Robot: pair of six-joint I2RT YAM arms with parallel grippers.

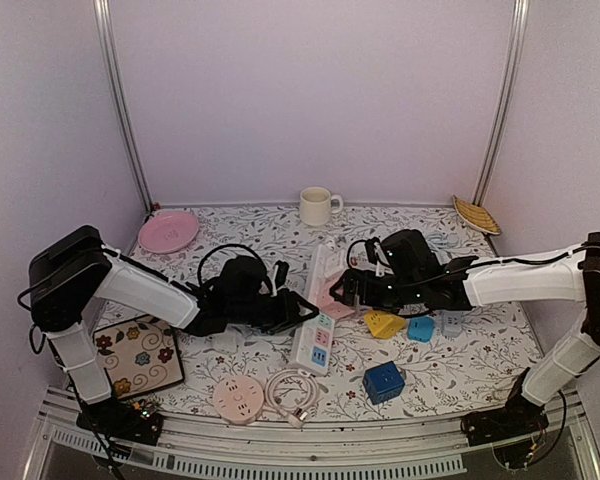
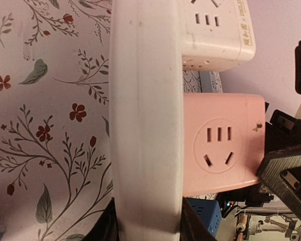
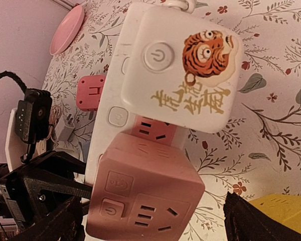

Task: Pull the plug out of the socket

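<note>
A white power strip [image 1: 315, 335] lies lengthwise at the table's middle. A pink cube plug [image 1: 332, 297] sits plugged into it; it also shows in the right wrist view [image 3: 145, 196] and the left wrist view [image 2: 223, 145]. My left gripper [image 1: 298, 310] is shut on the strip's body [image 2: 148, 125], with dark fingers on both its sides at the bottom edge. My right gripper [image 1: 345, 290] is open, and its fingers [image 3: 55, 221] straddle the pink cube; the right finger stands clear of it. A white tiger-print adapter [image 3: 185, 65] sits on the strip just beyond the cube.
A yellow plug [image 1: 384, 323], a light-blue plug [image 1: 420, 328] and a blue cube [image 1: 383, 381] lie right of the strip. A round pink socket [image 1: 238, 396] with a coiled cord is in front. A cup [image 1: 318, 205], a pink plate [image 1: 168, 231] and a patterned box [image 1: 135, 355] are around.
</note>
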